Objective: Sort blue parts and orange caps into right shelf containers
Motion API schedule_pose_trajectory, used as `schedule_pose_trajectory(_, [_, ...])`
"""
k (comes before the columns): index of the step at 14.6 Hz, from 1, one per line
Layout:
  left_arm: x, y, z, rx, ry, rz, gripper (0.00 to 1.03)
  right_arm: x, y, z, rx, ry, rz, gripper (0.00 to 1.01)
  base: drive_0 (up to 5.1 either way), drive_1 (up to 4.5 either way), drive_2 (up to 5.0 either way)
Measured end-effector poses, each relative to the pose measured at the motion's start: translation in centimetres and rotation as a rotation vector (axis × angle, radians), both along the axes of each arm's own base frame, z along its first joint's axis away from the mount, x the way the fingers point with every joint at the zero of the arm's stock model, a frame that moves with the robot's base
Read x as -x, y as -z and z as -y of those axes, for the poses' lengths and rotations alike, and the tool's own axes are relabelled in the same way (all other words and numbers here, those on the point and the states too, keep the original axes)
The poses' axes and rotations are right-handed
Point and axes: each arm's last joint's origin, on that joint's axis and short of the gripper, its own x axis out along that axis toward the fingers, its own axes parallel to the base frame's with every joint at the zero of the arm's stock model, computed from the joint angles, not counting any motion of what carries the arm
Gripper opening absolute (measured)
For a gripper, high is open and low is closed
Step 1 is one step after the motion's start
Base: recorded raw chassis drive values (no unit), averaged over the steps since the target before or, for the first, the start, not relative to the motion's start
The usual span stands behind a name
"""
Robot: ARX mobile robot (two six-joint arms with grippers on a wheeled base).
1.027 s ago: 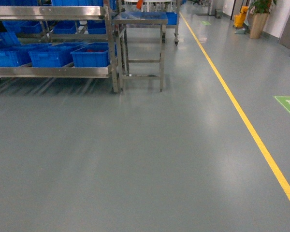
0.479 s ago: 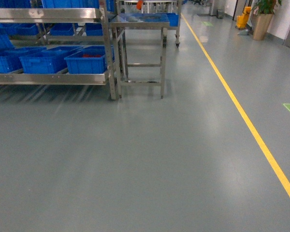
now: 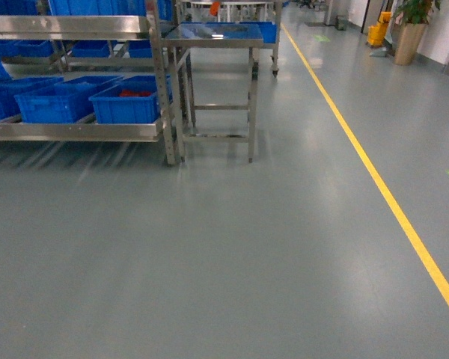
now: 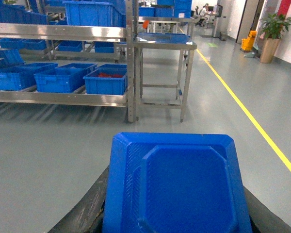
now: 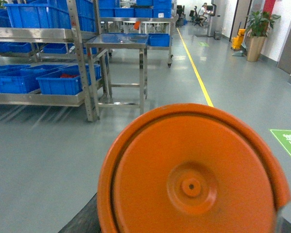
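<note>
1. Carrying cargo: blue part (image 4: 177, 187) fills the left wrist view, orange cap (image 5: 191, 177) the right; finger state cannot be told.
2. Blue crates (image 3: 127, 101) sit far left on the shelf (image 3: 75, 131), close side by side, presumably the destination.

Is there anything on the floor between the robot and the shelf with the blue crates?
Nothing visible: the grey floor lies bare up to the steel shelf holding the blue crates. A small steel table stands just right of it.

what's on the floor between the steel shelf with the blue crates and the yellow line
In the head view, a small steel table stands just right of the shelf with blue crates; from there to the yellow line is bare grey floor.
</note>
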Motion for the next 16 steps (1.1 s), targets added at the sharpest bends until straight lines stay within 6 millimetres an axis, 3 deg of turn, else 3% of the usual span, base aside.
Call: schedule_pose_trajectory(16, [0.00,-0.02,0.00,0.000,0.000,0.002,0.42,0.00,-0.03,0.00,0.000,0.000,0.003,0.45,0.0,4.30,-4.3])
